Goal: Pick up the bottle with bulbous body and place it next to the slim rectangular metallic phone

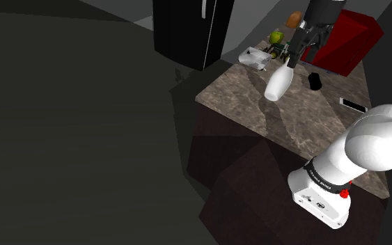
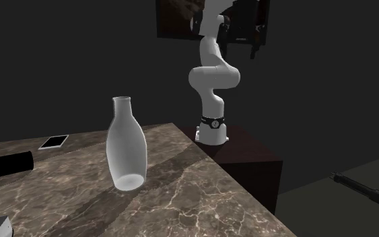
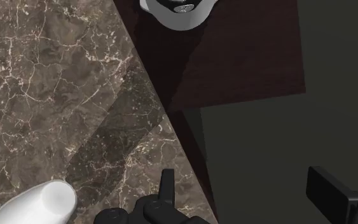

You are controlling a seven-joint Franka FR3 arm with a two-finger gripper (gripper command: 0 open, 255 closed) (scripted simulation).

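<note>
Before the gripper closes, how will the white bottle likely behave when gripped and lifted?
The white bottle has a wide rounded body under a narrow neck, so it probably stands steadily but would roll if toppled. Its smooth curved sides may slip in the gripper, which is open now. It looks rigid, possibly fragile.

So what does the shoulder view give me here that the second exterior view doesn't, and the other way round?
Shoulder view adds: a red box, a tall black cabinet, and a green item and an orange item at the counter's far end.
Second exterior view adds: a dark bar-like object lying on the floor past the stand.
Shared: the white bottle, the phone, the black cylinder, the marble top and the white arm.
</note>
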